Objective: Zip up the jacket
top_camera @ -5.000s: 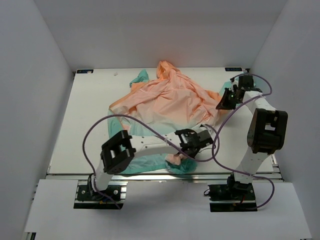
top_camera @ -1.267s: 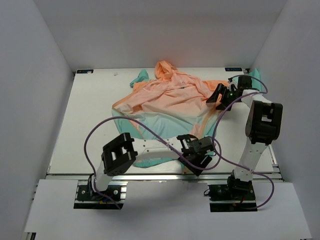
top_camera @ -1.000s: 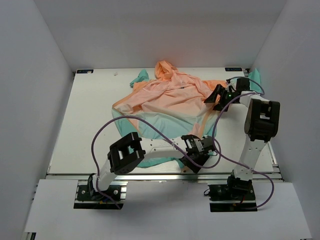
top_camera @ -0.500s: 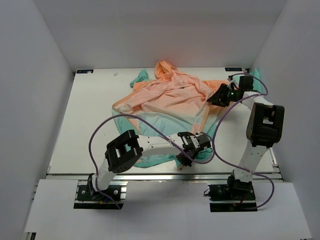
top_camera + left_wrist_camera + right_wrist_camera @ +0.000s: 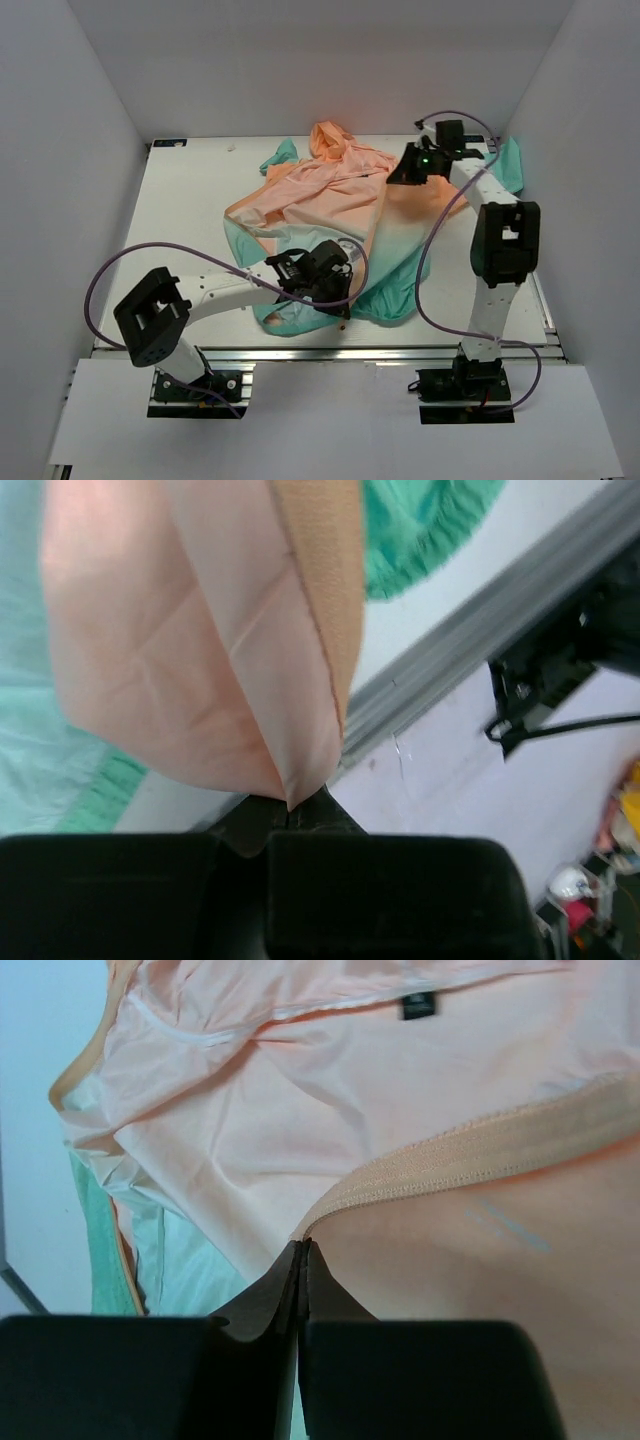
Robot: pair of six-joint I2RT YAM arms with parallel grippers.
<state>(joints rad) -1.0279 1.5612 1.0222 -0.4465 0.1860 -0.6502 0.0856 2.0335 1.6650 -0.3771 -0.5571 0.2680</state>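
Jacket (image 5: 320, 195): zipper edge (image 5: 480, 1155) running near-to-far, hem end pinched tight in left gripper (image 5: 290, 805), collar end likewise in right gripper (image 5: 301, 1250); left nearer zip's start.

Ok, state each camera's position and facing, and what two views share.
Top external: above and behind the bases, looking down on the table and jacket; left arm and right arm show.
Left wrist: on that wrist, looks along the left gripper, shut on peach jacket fabric.
Right wrist: on that wrist, looks along the right gripper, shut on the orange edge band.
Shared: both wrist views show such a band.
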